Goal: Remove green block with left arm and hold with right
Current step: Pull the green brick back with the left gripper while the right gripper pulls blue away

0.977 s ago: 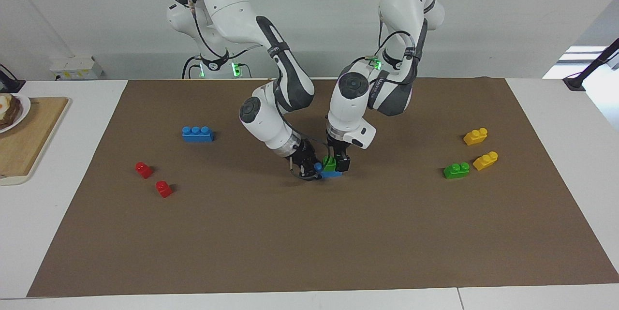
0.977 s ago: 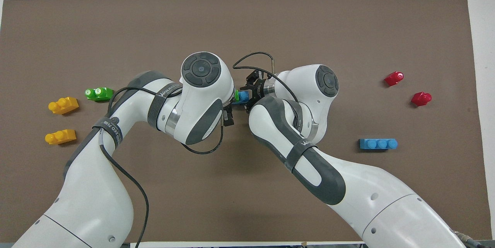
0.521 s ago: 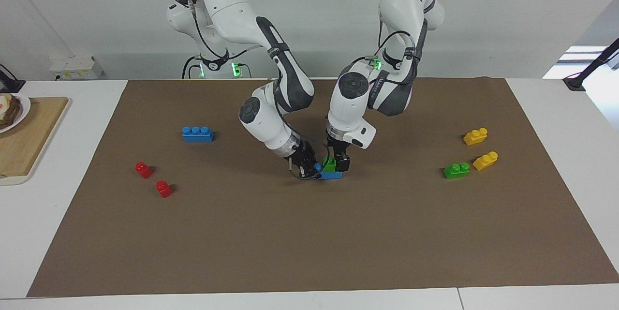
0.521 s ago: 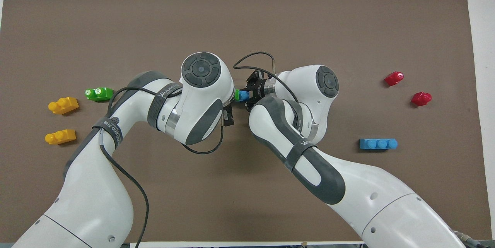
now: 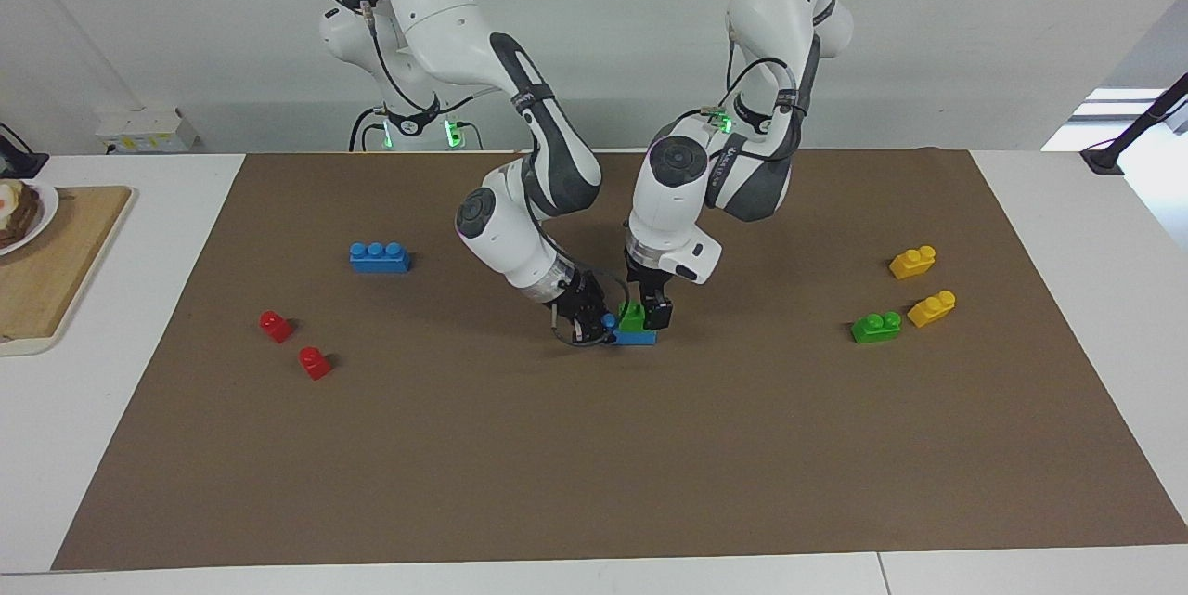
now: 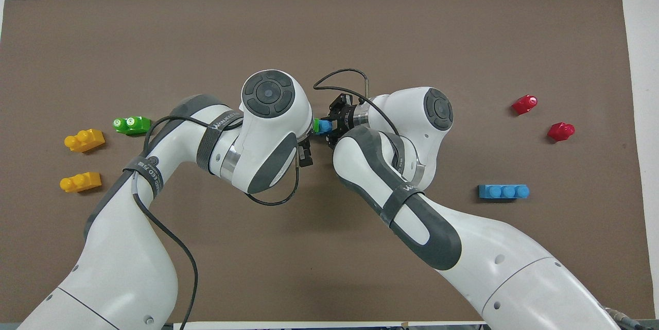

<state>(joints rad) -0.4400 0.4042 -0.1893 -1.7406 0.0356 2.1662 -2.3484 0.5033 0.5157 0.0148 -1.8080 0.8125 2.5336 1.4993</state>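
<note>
The green block [image 5: 634, 317] sits stacked on a blue brick [image 5: 640, 338] in the middle of the brown mat. My left gripper [image 5: 647, 309] comes straight down over the block and is open, with a finger on each side of it. My right gripper [image 5: 601, 323] reaches in low from the right arm's end and is shut on the blue brick's free end, where one blue stud shows. In the overhead view only a sliver of the green block [image 6: 315, 125] and the blue brick's stud [image 6: 325, 126] appear between the two wrists. The left gripper's tips are hidden there.
A second green block [image 5: 875, 327] and two yellow blocks [image 5: 912, 262] [image 5: 931, 308] lie toward the left arm's end. A blue three-stud brick [image 5: 379, 257] and two red blocks [image 5: 276, 326] [image 5: 314, 362] lie toward the right arm's end. A wooden board [image 5: 46, 270] rests off the mat.
My right gripper has closed on the blue brick's end and its elbow has shifted slightly. The left gripper stays open around the green block.
</note>
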